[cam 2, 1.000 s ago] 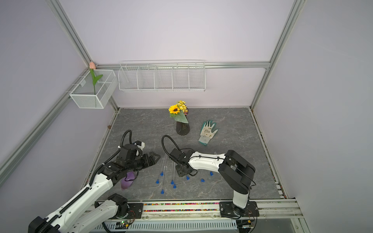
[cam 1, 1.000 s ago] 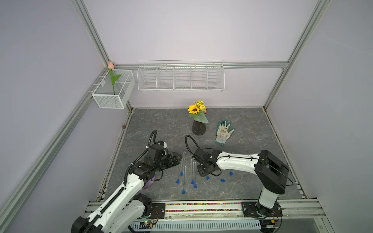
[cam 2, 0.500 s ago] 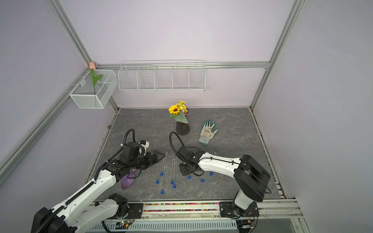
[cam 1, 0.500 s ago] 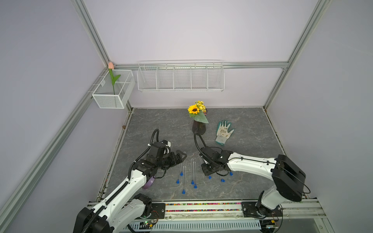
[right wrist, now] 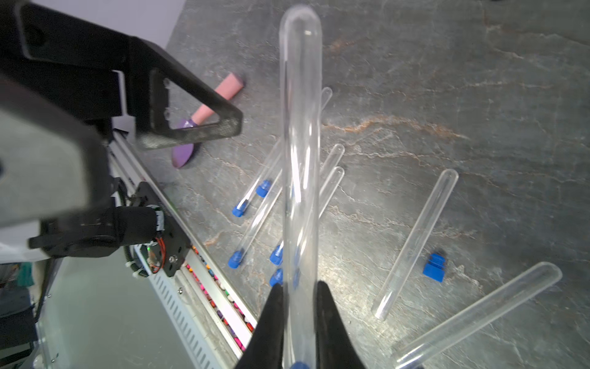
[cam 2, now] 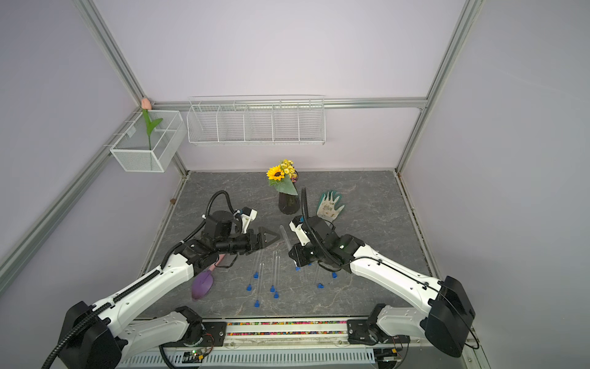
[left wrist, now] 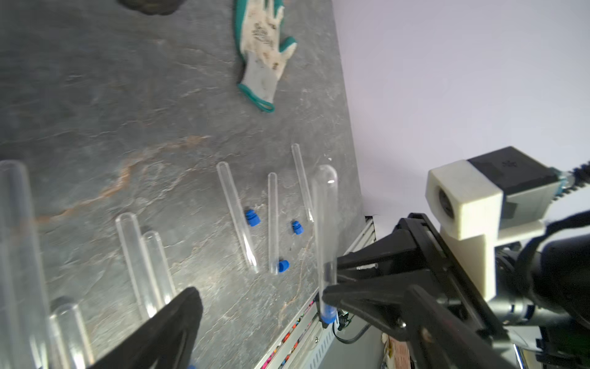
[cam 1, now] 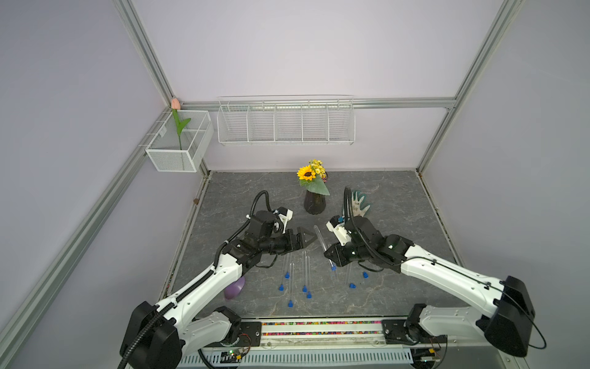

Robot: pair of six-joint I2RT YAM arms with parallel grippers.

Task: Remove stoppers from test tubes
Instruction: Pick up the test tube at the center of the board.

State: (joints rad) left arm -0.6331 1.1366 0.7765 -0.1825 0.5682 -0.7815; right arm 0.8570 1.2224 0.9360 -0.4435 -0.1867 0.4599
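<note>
Up it comes! The right gripper [cam 1: 329,254] has lifted a test tube [cam 1: 320,237] clear off the grey table [cam 1: 399,198]. Its jaws are pinched tight around the lower end just above the blue stopper [left wrist: 329,314], and the rounded tip slants up toward the sunflower vase [cam 1: 314,201]. A second ago that gripper was down low among the tubes lying on the rail side of the vase. Now the glass hangs in the air in front of the vase, between the two arms. And the left gripper [cam 1: 306,238] has answered: it has moved in nearer the vase, right beside the raised tube, jaws spread as wide as they go and holding nothing. That reads as the set-up for a pull, one arm bracing the glass while the other takes the plug, though the open jaws sit by the glass, not yet at the stopper. Farther from the vase, five blue-capped tubes [cam 1: 291,284] wait on the table, with opened tubes [right wrist: 415,242] and loose stoppers [cam 1: 365,274] alongside, so most of the job looks still ahead.
</note>
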